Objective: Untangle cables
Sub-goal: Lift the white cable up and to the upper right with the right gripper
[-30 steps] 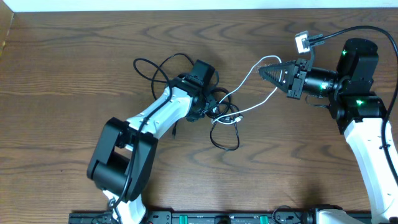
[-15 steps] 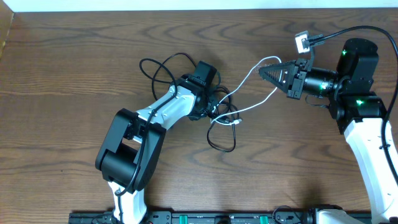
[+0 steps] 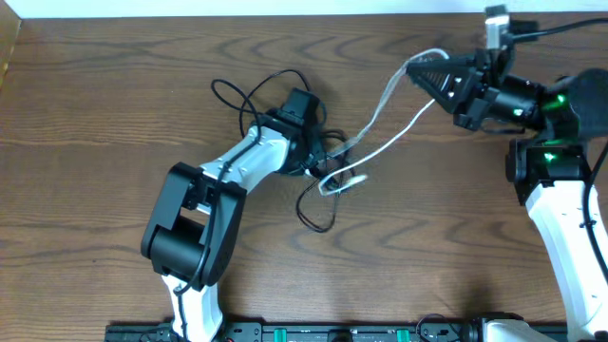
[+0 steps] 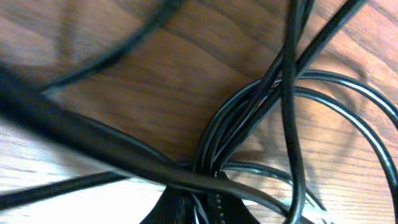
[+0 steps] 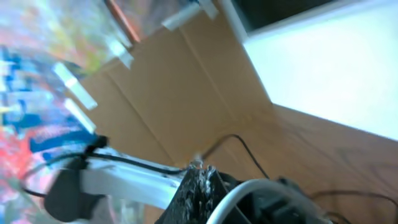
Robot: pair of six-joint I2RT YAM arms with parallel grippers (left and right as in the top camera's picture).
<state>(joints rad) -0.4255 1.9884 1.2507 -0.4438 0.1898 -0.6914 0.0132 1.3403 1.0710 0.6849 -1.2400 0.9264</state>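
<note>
The cables lie tangled at the table's middle. Black cables (image 3: pixel 249 91) loop out to the far left and toward the front, and a white cable (image 3: pixel 385 142) runs from the knot up to the right. My left gripper (image 3: pixel 319 161) sits in the knot, shut on a bundle of black cables (image 4: pixel 214 149); its fingers (image 4: pixel 217 202) show only at the bottom edge of the left wrist view. My right gripper (image 3: pixel 416 68) is lifted near the far edge, shut on a loop of the white cable (image 5: pixel 239 199). The right wrist view is blurred, with the gripper (image 5: pixel 200 172) pointing sideways.
A cardboard panel (image 3: pixel 6 46) stands at the far left corner and also shows as the cardboard panel (image 5: pixel 174 87) in the right wrist view. A black rail (image 3: pixel 313 332) runs along the front edge. Thick arm cables hang by the right arm (image 3: pixel 556 180).
My left gripper has shut on the black cables. My right gripper rose toward the far edge with the white cable, stretching it, and the front black loop slid left.
</note>
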